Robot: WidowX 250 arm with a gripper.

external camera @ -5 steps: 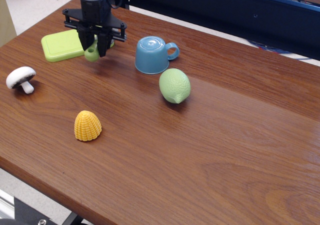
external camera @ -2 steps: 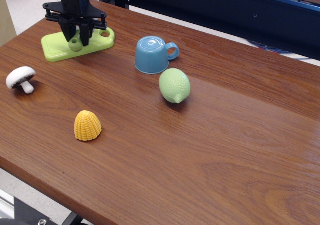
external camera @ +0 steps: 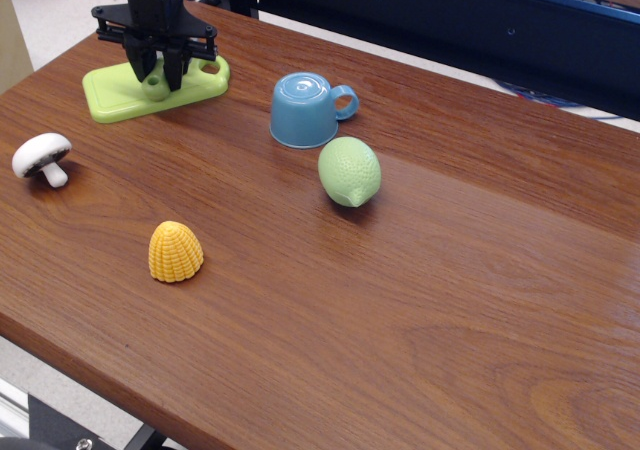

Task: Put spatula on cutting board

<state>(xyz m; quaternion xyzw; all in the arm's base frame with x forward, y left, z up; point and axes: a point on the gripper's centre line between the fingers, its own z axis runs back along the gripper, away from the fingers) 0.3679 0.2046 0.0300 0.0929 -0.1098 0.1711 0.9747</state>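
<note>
The lime-green cutting board (external camera: pixel 115 95) lies at the far left of the wooden table, with a hole in its right corner. My black gripper (external camera: pixel 157 78) stands right over the board, fingers pointing down. It is shut on the spatula (external camera: pixel 155 87), of which only the rounded lime-green handle end shows between the fingers, low over the board. The dark blade is hidden behind the gripper.
A white mushroom (external camera: pixel 41 157) lies at the left edge. A yellow corn piece (external camera: pixel 175 252) sits near the front. An upturned blue cup (external camera: pixel 305 109) and a green lemon (external camera: pixel 349 171) stand right of the board. A dark blue structure runs along the back.
My gripper carried the spatula from the right end of the board leftward to over its middle, then shifted slightly right. The other objects have not moved.
</note>
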